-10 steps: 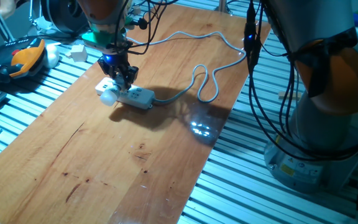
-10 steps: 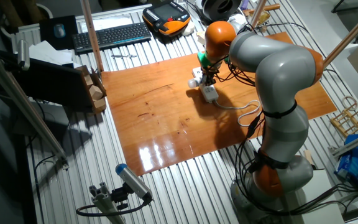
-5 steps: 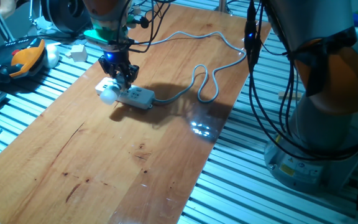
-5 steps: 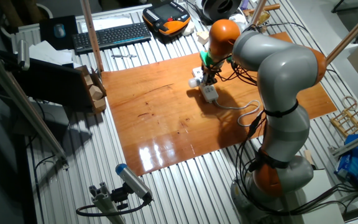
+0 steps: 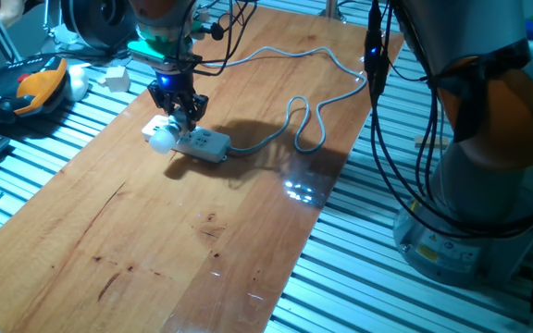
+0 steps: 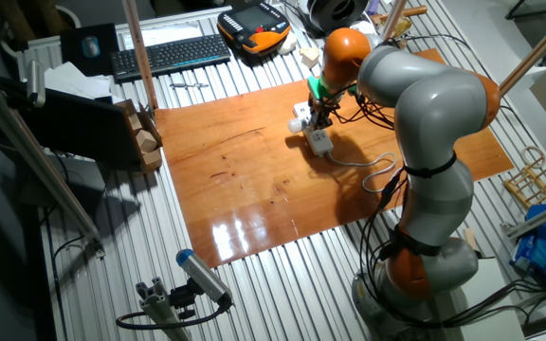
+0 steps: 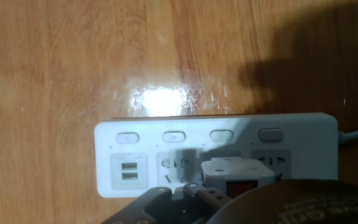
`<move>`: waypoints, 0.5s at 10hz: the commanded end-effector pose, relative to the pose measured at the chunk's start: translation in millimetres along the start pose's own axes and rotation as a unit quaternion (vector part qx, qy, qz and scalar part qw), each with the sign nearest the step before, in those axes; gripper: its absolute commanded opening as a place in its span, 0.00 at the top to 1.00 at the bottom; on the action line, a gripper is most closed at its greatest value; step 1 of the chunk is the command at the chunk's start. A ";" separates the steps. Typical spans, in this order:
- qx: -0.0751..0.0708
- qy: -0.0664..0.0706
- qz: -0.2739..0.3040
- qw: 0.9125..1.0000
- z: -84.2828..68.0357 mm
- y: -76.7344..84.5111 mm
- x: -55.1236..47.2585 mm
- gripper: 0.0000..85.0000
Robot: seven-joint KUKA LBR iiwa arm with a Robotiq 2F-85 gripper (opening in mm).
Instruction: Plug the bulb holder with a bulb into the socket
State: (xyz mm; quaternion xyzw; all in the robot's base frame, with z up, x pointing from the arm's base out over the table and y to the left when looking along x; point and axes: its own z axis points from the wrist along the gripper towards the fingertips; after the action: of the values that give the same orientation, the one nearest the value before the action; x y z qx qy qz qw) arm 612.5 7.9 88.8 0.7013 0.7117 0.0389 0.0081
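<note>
The socket (image 5: 207, 142) (image 6: 321, 143) is a long white power strip lying on the wooden table, and it fills the lower middle of the hand view (image 7: 166, 140). The bulb holder with a bulb (image 5: 162, 137) (image 6: 298, 123) sits on the strip's middle part, with its round bulb hanging over the edge. Seen from the hand, its white body and red switch (image 7: 236, 178) rest over an outlet. My gripper (image 5: 181, 113) (image 6: 318, 120) (image 7: 229, 200) has hold of the holder. Its dark fingers (image 7: 166, 204) are closed on the holder.
The strip's grey cord (image 5: 305, 126) loops across the table to the right. A white cube (image 5: 116, 77) and an orange-black pendant (image 5: 37, 87) lie past the table's left edge. A keyboard (image 6: 169, 55) lies behind the table. The arm's base (image 6: 425, 256) stands at the right.
My gripper has hardly moved. The bulb holder and the strip stayed where they were.
</note>
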 end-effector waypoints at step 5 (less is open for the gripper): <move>-0.002 -0.003 0.004 1.000 0.5 0.3 0.2 1.00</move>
State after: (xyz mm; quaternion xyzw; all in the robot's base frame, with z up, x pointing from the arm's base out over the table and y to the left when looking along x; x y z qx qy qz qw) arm 612.8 8.0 88.2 0.7046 0.7085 0.0388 0.0113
